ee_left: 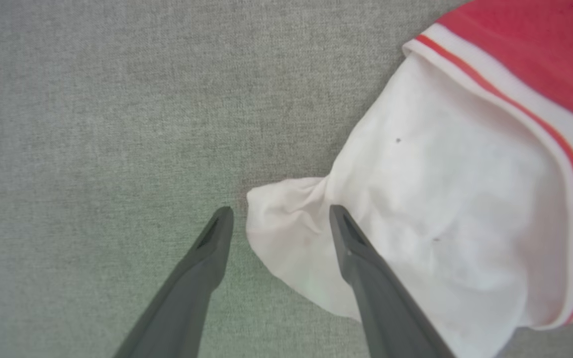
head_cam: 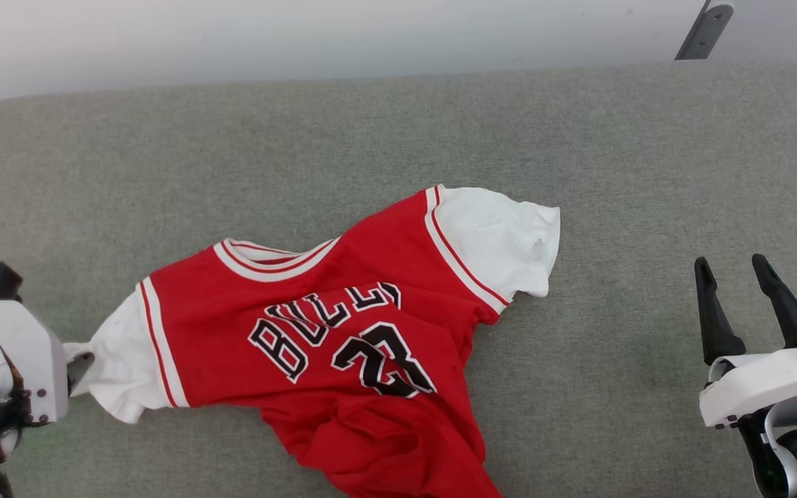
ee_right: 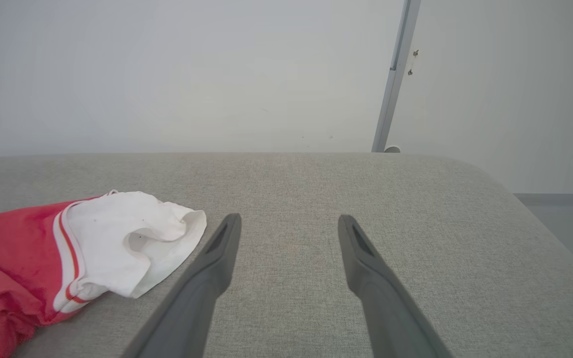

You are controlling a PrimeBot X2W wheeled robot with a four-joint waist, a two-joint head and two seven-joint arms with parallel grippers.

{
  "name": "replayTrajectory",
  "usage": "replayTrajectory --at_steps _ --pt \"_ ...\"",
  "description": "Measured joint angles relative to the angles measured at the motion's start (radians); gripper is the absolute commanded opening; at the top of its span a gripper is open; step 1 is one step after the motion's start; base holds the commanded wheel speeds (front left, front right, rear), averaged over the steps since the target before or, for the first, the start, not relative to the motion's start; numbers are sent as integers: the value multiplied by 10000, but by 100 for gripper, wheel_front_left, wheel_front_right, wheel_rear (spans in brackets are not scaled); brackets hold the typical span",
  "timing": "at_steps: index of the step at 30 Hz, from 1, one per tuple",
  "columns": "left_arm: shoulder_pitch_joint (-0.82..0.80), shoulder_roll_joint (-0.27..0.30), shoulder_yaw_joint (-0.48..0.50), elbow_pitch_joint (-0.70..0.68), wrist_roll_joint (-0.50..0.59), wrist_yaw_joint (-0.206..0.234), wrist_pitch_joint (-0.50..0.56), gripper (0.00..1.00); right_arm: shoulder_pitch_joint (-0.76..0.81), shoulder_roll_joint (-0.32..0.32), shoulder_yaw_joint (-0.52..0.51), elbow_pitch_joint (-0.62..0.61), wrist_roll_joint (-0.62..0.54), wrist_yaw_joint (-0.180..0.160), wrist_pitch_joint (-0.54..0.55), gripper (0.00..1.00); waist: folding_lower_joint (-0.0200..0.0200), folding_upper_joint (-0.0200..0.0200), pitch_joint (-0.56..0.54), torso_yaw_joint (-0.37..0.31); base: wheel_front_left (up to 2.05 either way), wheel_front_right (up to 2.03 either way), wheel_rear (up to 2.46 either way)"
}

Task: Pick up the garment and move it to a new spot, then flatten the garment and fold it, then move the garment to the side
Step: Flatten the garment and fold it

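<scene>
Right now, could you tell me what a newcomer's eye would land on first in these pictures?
The garment, a red jersey with black-and-white lettering, lies rumpled midway across the grey cushioned surface. The left gripper stands open around its white sleeve tip at the left; the right gripper hangs open at the right, clear of the cloth.

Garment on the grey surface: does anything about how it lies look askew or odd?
The garment lies skewed, its lower part bunched in folds; one white sleeve is drawn into a twisted tip between the fingers of the open left hand. No damage shows.
</scene>
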Motion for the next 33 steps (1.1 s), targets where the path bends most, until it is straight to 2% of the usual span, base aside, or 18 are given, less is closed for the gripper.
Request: replayTrajectory --at_steps 12,13,14,15,16,23,27,33 --pt "-260 -65 -349 207 61 171 943 100 -23 -203 199 -228 104 0 280 100 0 0 34 42 0 0 0" --pt "-316 -107 -360 297 36 173 1078 80 -35 -228 207 -265 105 0 316 100 0 0 43 43 0 0 0" --pt "-356 -130 -389 378 31 161 1168 49 -53 -253 215 -288 109 0 357 100 0 0 53 44 0 0 0" --pt "-393 -169 -401 470 -8 159 1252 37 -88 -274 219 -307 130 0 387 100 0 0 65 44 0 0 0" --pt "-436 -222 -399 558 -42 125 1312 0 -114 -282 236 -349 151 0 445 100 1 0 77 46 0 0 0" --pt "-690 -504 -357 882 -222 -203 1243 0 -348 -466 644 -690 627 0 1206 100 0 0 206 105 0 0 0" --pt "-954 -652 -389 1005 -186 -274 1220 0 -924 -800 1055 -629 1137 0 2226 100 0 0 327 216 0 0 0" --pt "-1428 -984 -568 1081 15 -445 1127 0 -2290 -1147 1547 245 1898 0 3925 100 0 0 521 526 0 0 0"
